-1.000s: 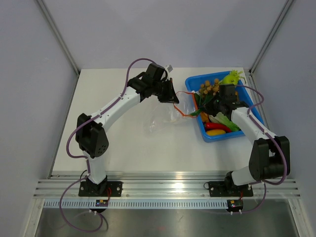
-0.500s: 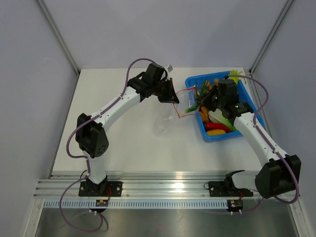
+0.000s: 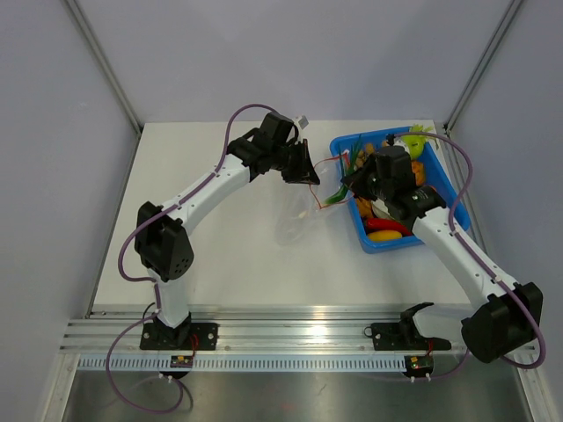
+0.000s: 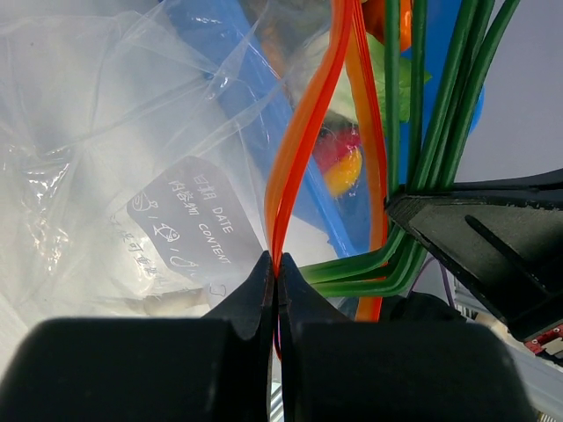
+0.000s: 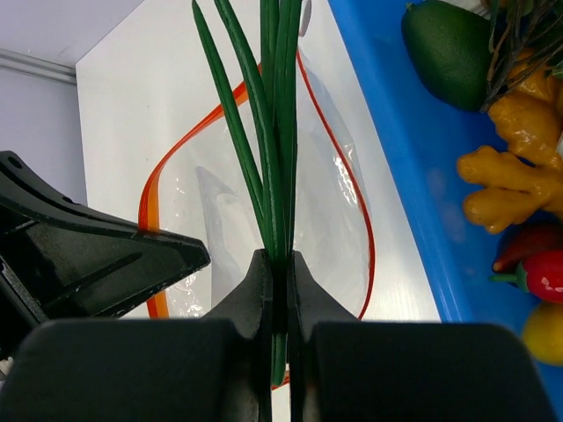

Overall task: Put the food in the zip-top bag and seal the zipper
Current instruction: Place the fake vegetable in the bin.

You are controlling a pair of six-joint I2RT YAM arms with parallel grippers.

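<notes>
My left gripper [image 3: 306, 172] is shut on the orange-red zipper [image 4: 303, 132] of the clear zip-top bag [image 3: 295, 215] and holds the mouth lifted. The zipper loop shows open in the right wrist view [image 5: 356, 202]. My right gripper [image 3: 349, 182] is shut on the green onions [image 5: 273, 123] and holds them over the bag's open mouth, stalks pointing at the bag. The onions also show in the left wrist view [image 4: 440, 114] and the top view [image 3: 334, 195]. The rest of the food [image 3: 387, 224] lies in the blue bin.
The blue bin [image 3: 392, 243] stands at the right of the table, just right of the bag, holding ginger [image 5: 515, 176], a dark green piece [image 5: 449, 44], a red pepper [image 5: 541, 268] and other pieces. The bin's wall [image 5: 413, 141] lies close to the bag.
My right gripper has lifted the green onions out of the bin and moved left to the bag's mouth. The left gripper has kept hold of the zipper.
</notes>
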